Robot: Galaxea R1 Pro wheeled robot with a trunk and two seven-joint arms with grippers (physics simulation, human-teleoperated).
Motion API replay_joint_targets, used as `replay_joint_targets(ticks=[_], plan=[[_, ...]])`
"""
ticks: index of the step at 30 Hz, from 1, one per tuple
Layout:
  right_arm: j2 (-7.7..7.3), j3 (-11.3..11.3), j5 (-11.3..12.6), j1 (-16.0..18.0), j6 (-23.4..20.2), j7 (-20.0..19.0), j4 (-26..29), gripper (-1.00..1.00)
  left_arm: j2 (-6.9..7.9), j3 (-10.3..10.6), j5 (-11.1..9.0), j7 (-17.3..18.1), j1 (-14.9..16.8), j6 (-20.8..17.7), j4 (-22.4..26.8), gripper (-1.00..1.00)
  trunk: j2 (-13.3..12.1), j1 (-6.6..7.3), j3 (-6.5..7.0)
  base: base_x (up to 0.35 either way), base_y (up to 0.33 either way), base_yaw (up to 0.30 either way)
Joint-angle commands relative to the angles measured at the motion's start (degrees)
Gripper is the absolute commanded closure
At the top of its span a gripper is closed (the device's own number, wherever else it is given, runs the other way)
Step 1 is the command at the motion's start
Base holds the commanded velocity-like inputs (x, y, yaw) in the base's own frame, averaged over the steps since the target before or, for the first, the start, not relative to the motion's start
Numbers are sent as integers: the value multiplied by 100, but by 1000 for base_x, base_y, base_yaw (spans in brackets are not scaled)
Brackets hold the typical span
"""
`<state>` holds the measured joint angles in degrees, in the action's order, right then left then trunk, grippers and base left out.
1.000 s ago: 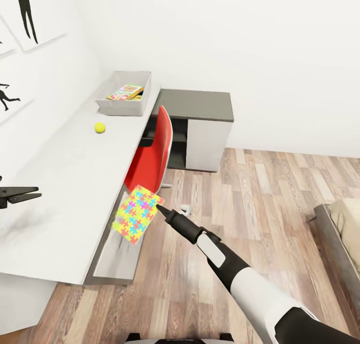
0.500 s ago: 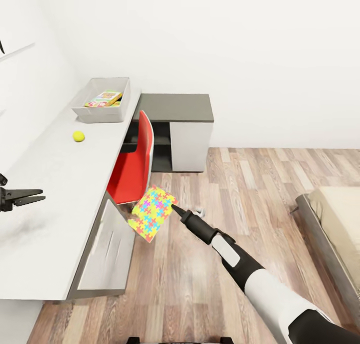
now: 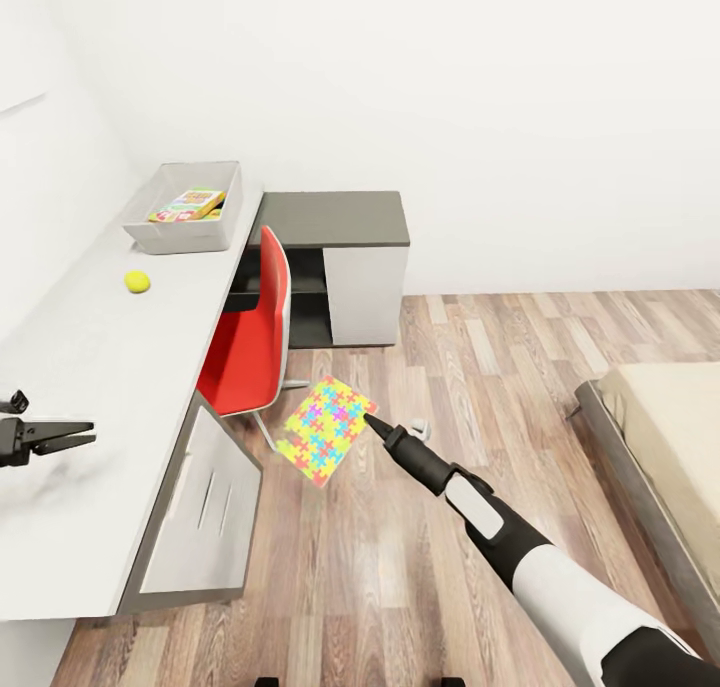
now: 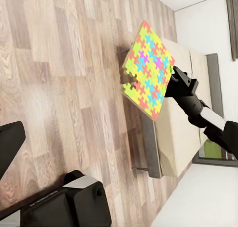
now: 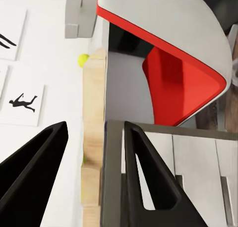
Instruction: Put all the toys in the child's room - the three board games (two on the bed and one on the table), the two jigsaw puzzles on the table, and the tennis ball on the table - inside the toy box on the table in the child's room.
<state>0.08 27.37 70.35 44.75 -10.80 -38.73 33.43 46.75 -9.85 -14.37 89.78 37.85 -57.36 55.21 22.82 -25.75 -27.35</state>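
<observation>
So the whole view has swung round since a second ago, and the bed [image 3: 668, 437] now shows more at the right edge. Far left, the left gripper [image 3: 72, 433] hangs over the table [image 3: 90, 367], fingers close together. Upper left, the toy box [image 3: 185, 208] holds a board game [image 3: 188, 205], with the tennis ball [image 3: 137, 281] near it. Centre frame, the right gripper [image 3: 368, 420] is clamped on a jigsaw puzzle [image 3: 328, 430] beside the red chair [image 3: 250, 342].

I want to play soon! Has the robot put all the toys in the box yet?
Not yet. At least one printed game box already lies in the toy box. The right end effector is holding a jigsaw puzzle out over the floor, beside the red chair. The tennis ball sits on the table, waiting. The left end effector holds nothing.
</observation>
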Motion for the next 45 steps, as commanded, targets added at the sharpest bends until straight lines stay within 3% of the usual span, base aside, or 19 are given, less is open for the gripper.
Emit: replay_joint_targets(ticks=[1,6,31,34,38,45], plan=[[-6,8,60,4,-42,-16,-6,100,6,1,1,22,-7,-58,0,-100,10,-3,-8,0,0,-5],[-18,6,55,2,-27,-17,-7,100,67,-31,-4,22,-38,-29,-60,-100,10,-3,-8,0,0,-1],[-51,-11,41,-1,44,43,-43,100,43,-33,13,22,-41,84,-142,-100,10,-3,-8,0,0,0],[-126,-18,23,-1,23,190,-52,100,27,-28,13,22,-41,84,-142,-100,10,-3,-8,0,0,0],[-341,-12,34,-1,-23,282,-25,100,26,-31,8,22,-41,89,-149,-100,10,-3,-8,0,0,0],[-397,17,12,-1,-7,248,-6,100,45,-41,-11,22,-41,410,-166,-100,10,-3,-8,0,0,0]])
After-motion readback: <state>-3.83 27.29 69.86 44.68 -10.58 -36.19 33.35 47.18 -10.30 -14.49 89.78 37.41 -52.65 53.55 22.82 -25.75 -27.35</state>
